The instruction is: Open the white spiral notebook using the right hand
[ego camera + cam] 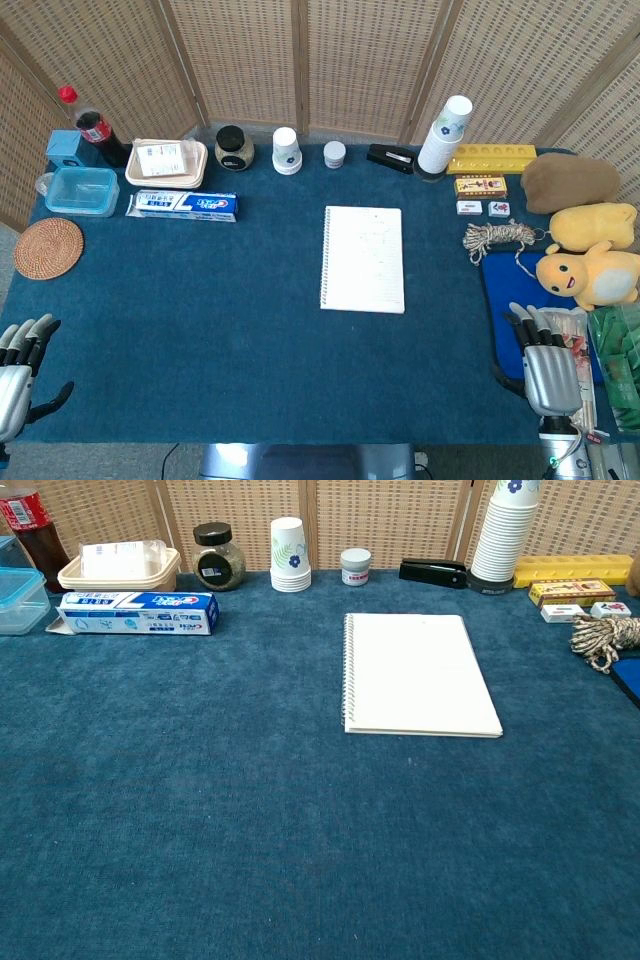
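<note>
Nearest you, your right hand (548, 372) hovers over the table's (200, 320) near edge, well to the right of the white spiral notebook (364, 259) and nearer than it. Its fingers lie apart and point away from you, holding nothing. Your left hand (18, 372) hovers over the near edge too, far to the left of the notebook, equally empty with its fingers spread. The chest view shows neither hand.

The notebook itself lies flat and closed on the blue cloth, roughly mid-table, with its spiral binding along its left side and the free edge of the cover on the right, the side your right hand would come from. So nothing of the task looks done yet: the cover is down and untouched. What is left, as I judge it, is the whole of it: bring the right hand across to the notebook's right edge, catch the cover there and fold it over the spiral to the left.

To the notebook's right lie a bundle of twine (497, 238) and yellow plush toys (590, 262), though the blue mat is closer to your reach path than either. Beyond the notebook, along the far edge, stand a stack of paper cups (287, 151), a small white jar (334, 154) and a black stapler (391, 158); a cling film box (182, 205) lies far left of it.
</note>
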You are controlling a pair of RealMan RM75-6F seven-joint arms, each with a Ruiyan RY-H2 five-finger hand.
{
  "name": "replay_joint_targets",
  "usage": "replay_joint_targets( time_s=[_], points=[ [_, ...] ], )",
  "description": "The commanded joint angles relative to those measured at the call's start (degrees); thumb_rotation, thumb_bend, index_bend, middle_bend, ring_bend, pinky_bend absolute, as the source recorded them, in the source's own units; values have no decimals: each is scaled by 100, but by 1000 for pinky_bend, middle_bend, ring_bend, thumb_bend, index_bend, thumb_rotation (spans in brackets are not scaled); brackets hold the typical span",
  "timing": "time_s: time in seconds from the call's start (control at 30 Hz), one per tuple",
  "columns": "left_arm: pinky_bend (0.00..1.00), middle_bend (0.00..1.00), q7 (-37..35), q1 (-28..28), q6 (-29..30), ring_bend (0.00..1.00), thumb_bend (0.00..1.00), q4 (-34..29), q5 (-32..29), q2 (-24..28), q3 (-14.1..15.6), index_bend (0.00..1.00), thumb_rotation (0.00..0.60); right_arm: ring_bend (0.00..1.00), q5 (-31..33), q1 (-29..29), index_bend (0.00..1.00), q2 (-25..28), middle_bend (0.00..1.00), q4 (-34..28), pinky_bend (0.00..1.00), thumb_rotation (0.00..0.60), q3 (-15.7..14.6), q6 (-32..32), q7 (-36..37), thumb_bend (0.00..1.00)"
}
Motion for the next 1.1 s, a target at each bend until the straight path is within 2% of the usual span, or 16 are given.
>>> replay_joint_targets(
  time_s=[0.03,0.3,0.63,0.73,0.87,1.1],
  points=[
    [0,47,5,-2,-5,4,252,-5,-3,-1,-1,131,600,108,5,2,176,-3,182,4,157,600,5,-5,-1,216],
    [0,46,26,-2,-37,5,253,-18,-6,-9,22,131,600,108,27,5,176,-16,182,63,157,600,-1,-46,73,217],
    [0,47,12,52,193,4,253,-134,242,113,65,131,600,108,-409,241,174,-73,182,-118,157,600,46,-64,-37,216],
    [0,47,34,47,256,4,252,-212,368,175,83,131,600,108,-537,609,173,-231,182,-303,157,600,218,-410,-346,214],
    [0,47,27,51,273,4,252,-251,406,212,98,130,600,107,-351,934,172,-425,180,-357,157,600,431,-816,-637,214],
    [0,46,-26,28,246,4,252,-236,334,226,49,131,600,98,86,1483,166,-1047,176,83,155,600,792,-1381,-1025,207]
  ],
)
